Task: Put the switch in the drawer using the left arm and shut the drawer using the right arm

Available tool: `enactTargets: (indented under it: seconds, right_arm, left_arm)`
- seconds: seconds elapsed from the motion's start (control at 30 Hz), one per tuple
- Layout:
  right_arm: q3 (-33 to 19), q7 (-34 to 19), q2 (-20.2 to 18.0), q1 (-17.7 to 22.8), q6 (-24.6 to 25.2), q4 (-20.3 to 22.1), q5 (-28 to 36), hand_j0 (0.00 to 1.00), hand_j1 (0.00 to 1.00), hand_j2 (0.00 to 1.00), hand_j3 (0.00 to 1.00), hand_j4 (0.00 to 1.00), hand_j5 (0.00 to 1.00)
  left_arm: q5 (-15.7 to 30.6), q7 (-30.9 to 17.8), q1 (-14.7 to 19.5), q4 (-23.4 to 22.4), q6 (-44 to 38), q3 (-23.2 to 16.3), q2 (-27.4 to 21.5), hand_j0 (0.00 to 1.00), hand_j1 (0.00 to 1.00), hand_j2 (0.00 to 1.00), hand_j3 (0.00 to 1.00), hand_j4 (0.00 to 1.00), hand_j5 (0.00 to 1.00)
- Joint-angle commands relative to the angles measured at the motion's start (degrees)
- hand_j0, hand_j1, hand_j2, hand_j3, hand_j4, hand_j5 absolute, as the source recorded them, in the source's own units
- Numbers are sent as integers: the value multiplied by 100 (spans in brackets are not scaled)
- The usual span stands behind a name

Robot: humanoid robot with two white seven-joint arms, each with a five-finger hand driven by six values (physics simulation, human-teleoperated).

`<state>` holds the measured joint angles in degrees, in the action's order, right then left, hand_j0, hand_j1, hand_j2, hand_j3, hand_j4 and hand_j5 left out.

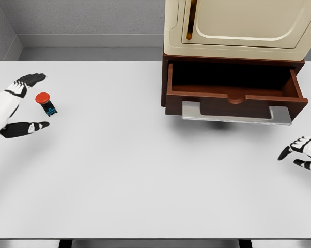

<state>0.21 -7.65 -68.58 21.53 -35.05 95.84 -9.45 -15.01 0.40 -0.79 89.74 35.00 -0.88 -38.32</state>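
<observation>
White table [145,170], cream cabinet [238,26] at back, grey wall [83,15]

Grey wall [88,15] behind, paler strip along its base; wide white table [145,175] fills view; cream appliance [243,26], possibly a washer, at back right; even light

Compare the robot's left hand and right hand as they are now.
The left hand brackets the red-capped switch with fingers spread wide; the right hand has nothing near it. The left sits far from the open brown wooden drawer; the right sits just below it. Both hold nothing.
</observation>
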Motion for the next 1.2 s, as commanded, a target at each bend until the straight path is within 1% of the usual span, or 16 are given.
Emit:
enactTargets:
  seconds: [0.0, 0.03, 0.07, 0.13, 0.23, 0.27, 0.3, 0.33, 0.43, 0.53, 0.6, 0.73, 0.8, 0.93, 1.0, 1.17]
  right_arm:
    - [-29, 0, 20, 0, 5, 110, 23, 58, 58, 58, 58, 58, 58]
    - [-29, 0, 20, 0, 5, 111, 23, 58, 58, 58, 58, 58, 58]
    - [-38, -26, 20, 0, 5, 102, 23, 58, 58, 58, 58, 58, 58]
    - [-47, -26, 20, -18, 5, 128, 23, 58, 58, 58, 58, 58, 58]
    - [-38, -26, 11, 0, 5, 137, 23, 58, 58, 58, 58, 58, 58]
    - [-30, -26, 11, 0, 5, 137, -4, 58, 58, 58, 58, 58, 58]
    - [-38, -26, -7, 0, 5, 128, -21, 58, 58, 58, 58, 58, 58]
    - [-38, -26, -24, 0, 5, 137, -21, 58, 58, 58, 58, 58, 58]
    - [-29, -26, -50, 0, 5, 181, -65, 61, 61, 61, 61, 61, 61]
    - [-29, -18, -33, 0, 5, 181, -74, 60, 60, 60, 60, 60, 60]
    - [-38, -18, -33, 0, 5, 181, -74, 62, 62, 62, 62, 62, 62]
    - [-38, -18, -7, 0, 5, 207, -109, 64, 64, 64, 64, 64, 64]
    - [-38, -18, -7, 0, 5, 312, -118, 64, 64, 64, 64, 64, 64]
    - [-38, -18, 11, 0, 5, 348, -118, 64, 64, 64, 64, 64, 64]
    - [-38, -26, 11, 0, 5, 348, -118, 64, 64, 64, 64, 64, 64]
    - [-47, -26, 11, 0, 5, 357, -118, 65, 65, 65, 65, 65, 65]
  left_arm:
    - [754, -5, 9, -35, 0, -176, -140, 100, 100, 100, 100, 100, 100]
    - [877, -23, 18, -35, 0, -184, -149, 100, 100, 100, 100, 100, 100]
    - [1227, -180, 26, -35, 0, -255, -184, 100, 100, 100, 100, 100, 100]
    - [1835, -1068, 246, -26, 0, -264, -149, 100, 100, 100, 100, 100, 100]
    - [2274, -2070, 747, -35, 0, -483, -96, 100, 100, 100, 100, 100, 100]
    - [2696, -2422, 826, -26, -318, -536, -26, 100, 100, 100, 100, 100, 100]
    - [2855, -2694, 932, -35, -599, -527, 44, 100, 100, 100, 100, 100, 100]
    - [2969, -2826, 941, -53, -828, -518, 53, 100, 100, 100, 100, 100, 100]
    - [3944, -3029, 949, -88, -1584, -501, 27, 100, 100, 100, 100, 100, 100]
    - [4428, -3029, 1178, -492, -1830, -466, 27, 100, 100, 100, 100, 100, 100]
    - [4446, -3037, 1231, -615, -2208, -281, 35, 100, 100, 100, 100, 100, 100]
    - [4428, -3029, 1257, -1309, -2568, -272, 53, 100, 100, 100, 100, 100, 100]
    - [4428, -3029, 1275, -1512, -2604, -272, 62, 100, 100, 100, 100, 100, 100]
    - [4366, -3011, 1283, -1573, -2604, -290, 176, 100, 100, 100, 100, 100, 100]
    - [4200, -2994, 1362, -1652, -2613, -299, 326, 100, 100, 100, 100, 100, 100]
    - [3971, -3002, 1529, -2065, -2613, -325, 528, 100, 100, 100, 100, 100, 100]
